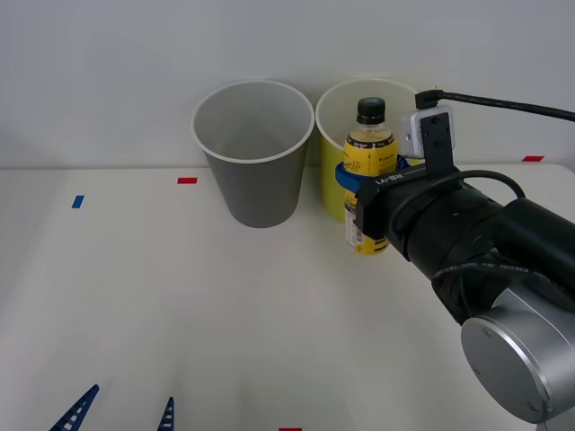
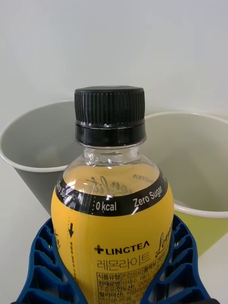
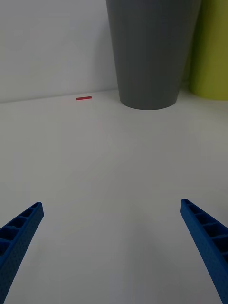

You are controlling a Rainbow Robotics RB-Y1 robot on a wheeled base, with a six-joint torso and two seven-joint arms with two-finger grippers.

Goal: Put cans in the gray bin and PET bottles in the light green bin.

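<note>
Two bare-bottomed bins, gray bin [image 1: 253, 153] and light green bin [image 1: 331, 184]; right tool [image 1: 364, 193] clamped on PET bottle [image 1: 368, 148]; left tool [image 1: 117, 415] apart.

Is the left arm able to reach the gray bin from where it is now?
Probably yes. The left gripper is open and low over the table, and only bare tabletop lies between it and the gray bin.

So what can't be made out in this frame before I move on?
- Bottom of the gray bin: front view, its own near wall hides the floor.
- Inside of the light green bin: the PET bottle and right gripper cover much of it.
- Bottle's base: right wrist view, cut off by the edge.
- Left gripper: front view, cut off by the edge.
</note>
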